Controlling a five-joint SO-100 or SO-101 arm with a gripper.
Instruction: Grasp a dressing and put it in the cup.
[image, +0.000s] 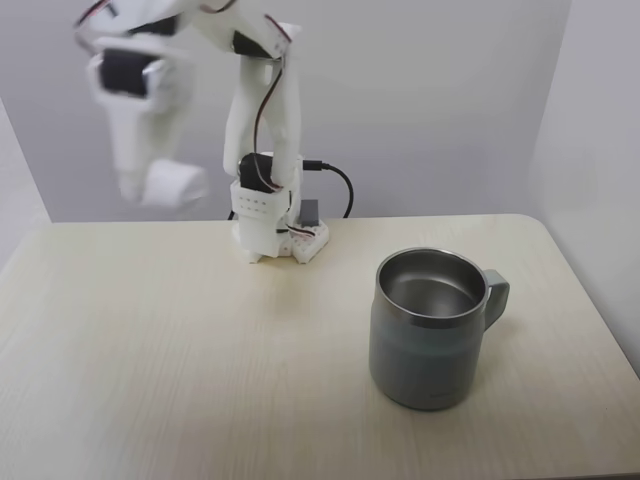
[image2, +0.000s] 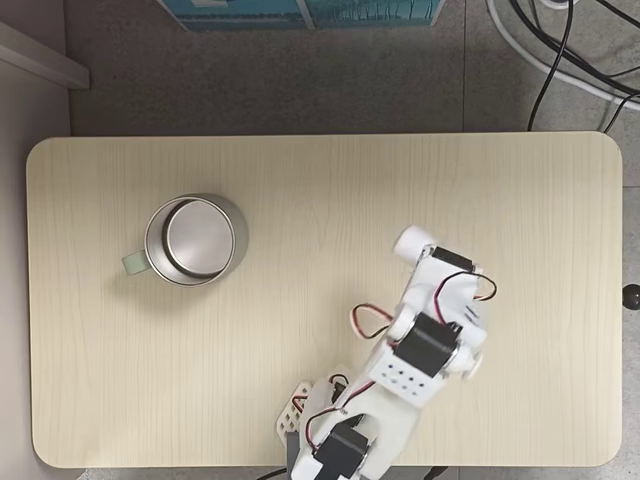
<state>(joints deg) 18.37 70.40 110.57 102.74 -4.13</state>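
Note:
The dressing (image: 172, 186) is a small white roll held high above the table's left rear, and it looks motion-blurred in that fixed view. My gripper (image: 150, 182) is shut on it. From above, the dressing (image2: 411, 241) sticks out at the tip of the gripper (image2: 418, 252), over the right half of the table. The cup (image: 425, 360) is a grey-green metal mug with a shiny steel inside, standing upright at the right front. In the fixed view from above, the cup (image2: 238, 230) stands at the left, well apart from the gripper, with its handle (image2: 133, 262) pointing left.
The arm's base (image: 270, 232) is fixed at the table's rear edge, with a black cable (image: 342, 183) behind it. The light wooden table (image2: 350, 180) has rounded corners. Cables (image2: 560, 60) and a blue box (image2: 300, 12) lie on the floor beyond it.

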